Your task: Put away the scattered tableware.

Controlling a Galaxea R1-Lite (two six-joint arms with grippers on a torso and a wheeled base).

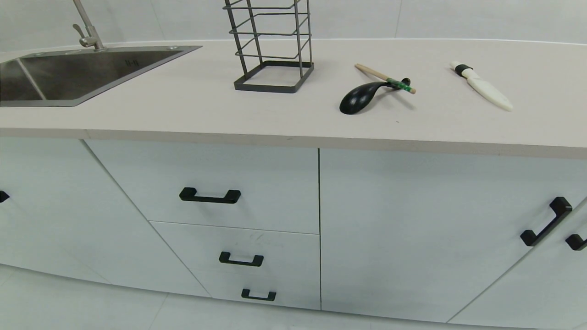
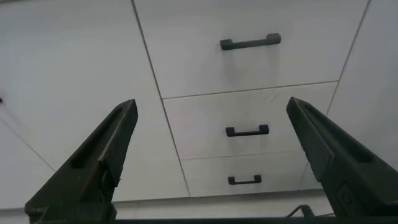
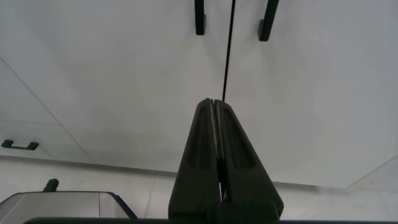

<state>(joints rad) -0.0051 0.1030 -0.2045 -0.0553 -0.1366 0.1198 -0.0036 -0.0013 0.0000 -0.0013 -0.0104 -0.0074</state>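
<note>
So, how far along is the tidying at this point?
Nothing looks done: the dark wire rack holds no tableware. Nothing is in hand: the left tool is open and the right tool shut on nothing, both facing the white cabinet fronts. Left: the black spoon, green-banded wooden chopsticks and black-banded white knife, all lying on the beige counter.

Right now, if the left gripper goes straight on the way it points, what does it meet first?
Most likely the middle drawer front, near its seam with the top drawer. The open left gripper points at it with nothing showing between, though depth is hard to judge.
</note>
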